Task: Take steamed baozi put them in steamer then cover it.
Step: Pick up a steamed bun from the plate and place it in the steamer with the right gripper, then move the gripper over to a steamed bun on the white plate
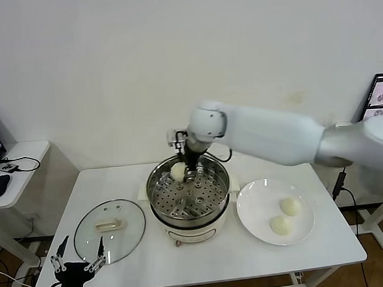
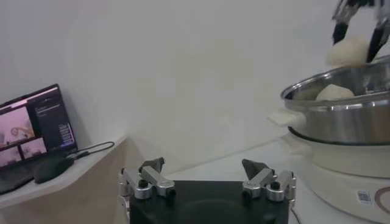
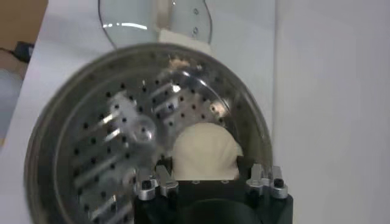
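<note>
Right now your right gripper (image 1: 181,172) is over the far-left inner edge of the round shiny steel steamer (image 1: 189,197), its fingers closed around one smooth cream-white baozi (image 1: 178,171). From your right wrist view that held bun (image 3: 204,152) fills the space between the fingers, just above the perforated tray (image 3: 116,146); whether it touches the tray you cannot tell. Your left wrist view shows the bun gripped above the pot rim, and a second pale bun (image 2: 333,92) lying inside the pot below it.

Two more cream-white buns (image 1: 285,215) sit side by side on the flat white round plate (image 1: 260,207), which lies on the white table (image 1: 211,259) just to the right of the steamer.

Left of the steamer, the round clear glass cover (image 1: 110,231) with its metal rim and cream rectangular handle lies flat on the table, handle up, apart from the pot.

Your left gripper (image 1: 78,260) is parked well above the table's near-left edge, just in front of the cover, fingers spread wide and holding nothing. A laptop (image 2: 33,131) and a dark mouse (image 2: 52,169) sit on a side desk beyond it.
</note>
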Robot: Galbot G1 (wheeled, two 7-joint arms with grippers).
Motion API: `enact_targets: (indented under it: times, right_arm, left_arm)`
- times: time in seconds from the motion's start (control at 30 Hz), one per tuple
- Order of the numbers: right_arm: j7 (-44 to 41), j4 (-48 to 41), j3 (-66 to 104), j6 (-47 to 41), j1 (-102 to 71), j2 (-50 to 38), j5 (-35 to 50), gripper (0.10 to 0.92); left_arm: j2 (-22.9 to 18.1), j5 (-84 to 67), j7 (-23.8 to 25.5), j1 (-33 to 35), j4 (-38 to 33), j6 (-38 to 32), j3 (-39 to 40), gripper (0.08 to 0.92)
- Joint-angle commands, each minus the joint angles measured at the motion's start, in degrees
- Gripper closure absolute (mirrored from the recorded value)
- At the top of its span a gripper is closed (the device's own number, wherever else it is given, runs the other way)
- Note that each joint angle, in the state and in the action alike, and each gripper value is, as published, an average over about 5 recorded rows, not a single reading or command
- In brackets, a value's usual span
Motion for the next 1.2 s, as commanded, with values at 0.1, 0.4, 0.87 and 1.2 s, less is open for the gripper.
enact_targets:
  times: [0.1, 0.4, 0.87, 1.2]
  right_arm:
    - [2.02, -6.48, 0.18, -3.11, -4.82, 7.51, 0.56, 0.372]
    - [2.34, -9.73, 0.65, -2.63, -6.6, 8.63, -2.62, 0.372]
    - [-2.9, 3.1, 0.27, -0.83, 1.76, -2.27, -2.42, 0.21]
    - [-14.19, 21.82, -2.61, 8.19, 12.21, -27.52, -6.99, 0.202]
  left_arm:
    - [-0.08, 0.0, 0.04, -0.07, 0.11, 0.09, 0.0, 0.177]
    - [-0.27, 0.01, 0.02, -0.11, 0.39, -0.03, 0.02, 0.177]
    - [-0.61, 0.15, 0.06, 0.07, -0.24, 0.06, 0.07, 0.177]
    - [-0.5, 0.17, 0.1, 0.18, -0.48, 0.05, 0.01, 0.177]
